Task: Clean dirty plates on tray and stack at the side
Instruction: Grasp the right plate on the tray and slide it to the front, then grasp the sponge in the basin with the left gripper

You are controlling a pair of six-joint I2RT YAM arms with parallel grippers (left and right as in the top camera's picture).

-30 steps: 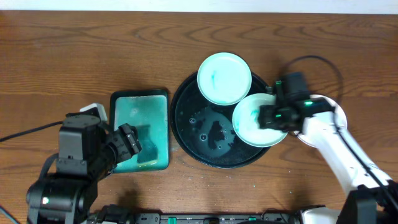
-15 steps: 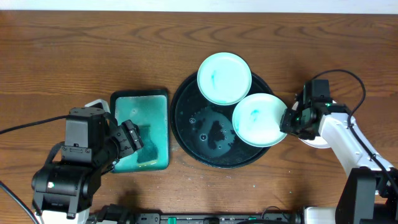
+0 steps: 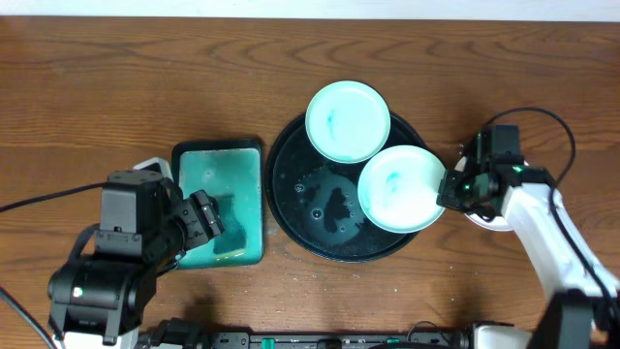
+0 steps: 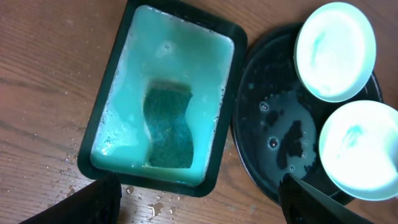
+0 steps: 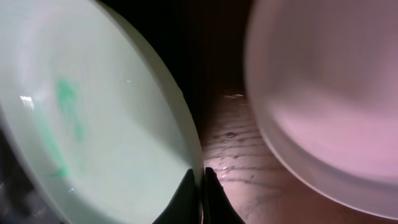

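Note:
Two plates lie on the round black tray. One plate overlaps the tray's far rim. The other plate rests at the right, with a teal smear inside. My right gripper is shut on that plate's right rim; in the right wrist view the fingertips pinch the pale rim of the smeared plate. Another pale plate sits just beyond on the wood, mostly hidden under the arm in the overhead view. My left gripper hovers open over the teal tray, holding nothing.
A teal rectangular tray of soapy water stands left of the black tray, with a dark green sponge in it. Water puddles lie on the black tray's floor. Droplets and crumbs speckle the wood near the teal tray.
My right gripper drew back from over the plate to its right edge and closed on the rim. The plate shifted slightly left. The left arm settled a little nearer the teal tray.

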